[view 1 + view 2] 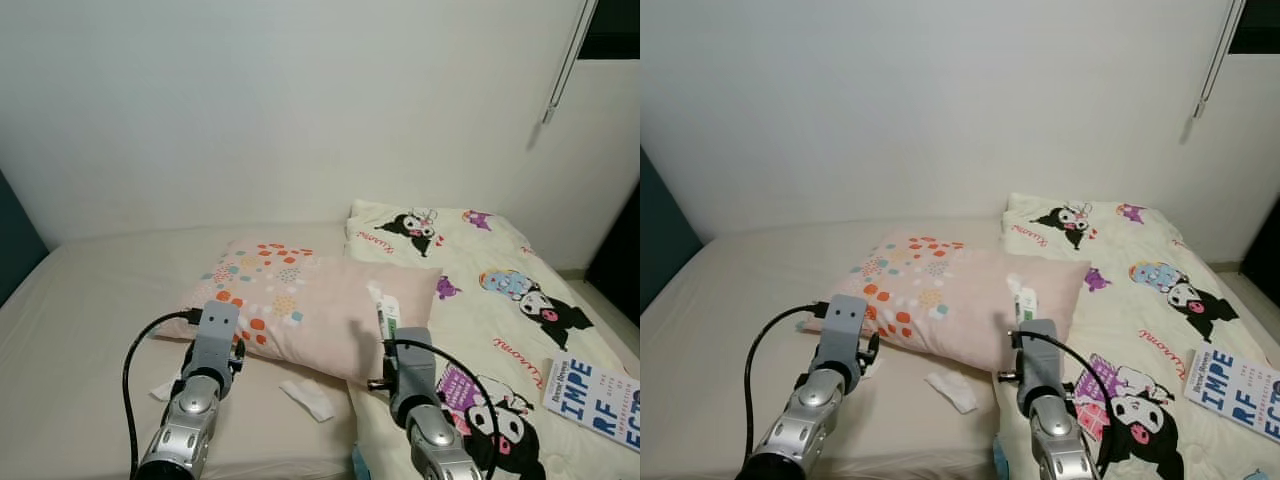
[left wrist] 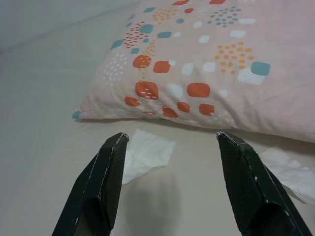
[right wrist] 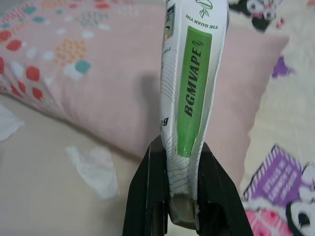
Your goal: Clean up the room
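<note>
Green-and-white plastic packet (image 3: 191, 93): top edge cut off by the right wrist view's frame; lower end hidden between the black fingers; small print illegible.
White-covered book with large dark letters (image 1: 598, 400): cut off by the frame's right edge, title only partly readable.
Crumpled white tissue beside the left arm (image 1: 163, 389): mostly hidden behind the silver arm.
Blue object at the frame's bottom (image 1: 999, 459): cut off, unidentifiable.
</note>
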